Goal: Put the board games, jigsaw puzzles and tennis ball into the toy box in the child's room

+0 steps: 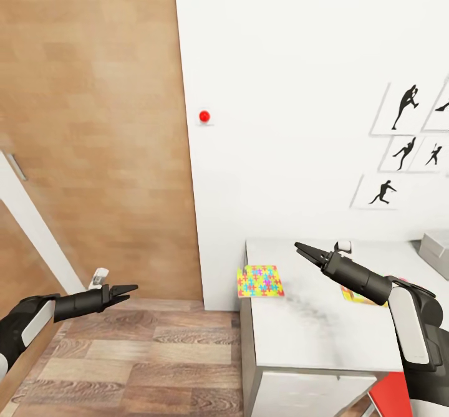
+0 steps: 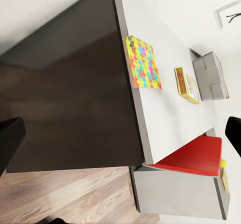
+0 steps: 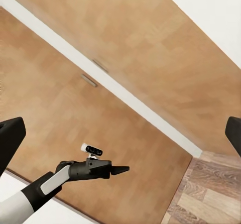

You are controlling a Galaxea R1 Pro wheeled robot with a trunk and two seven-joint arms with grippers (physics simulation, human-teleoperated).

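A jigsaw puzzle [image 1: 260, 280] [image 2: 144, 64] with a multicolour piece pattern lies at the white table's [image 1: 324, 336] near-left end, slightly over the edge. Further along lies a yellow-edged board game [image 1: 357, 295] [image 2: 188, 85], partly hidden by my right arm. The light-grey toy box [image 1: 438, 252] [image 2: 213, 76] stands at the table's far right. My right gripper [image 1: 302, 250] hovers open above the table, right of the puzzle. My left gripper [image 1: 130, 291] [image 3: 118, 170] hangs open over the wood floor, well left of the table, holding nothing.
A red chair [image 1: 391, 395] [image 2: 193, 156] is tucked at the table's front. Wood-panelled doors [image 1: 93, 124] fill the left side. The white wall carries a red button [image 1: 204, 116] and baseball-player silhouettes [image 1: 405, 108]. Wood-plank floor [image 1: 143, 367] lies open beside the table.
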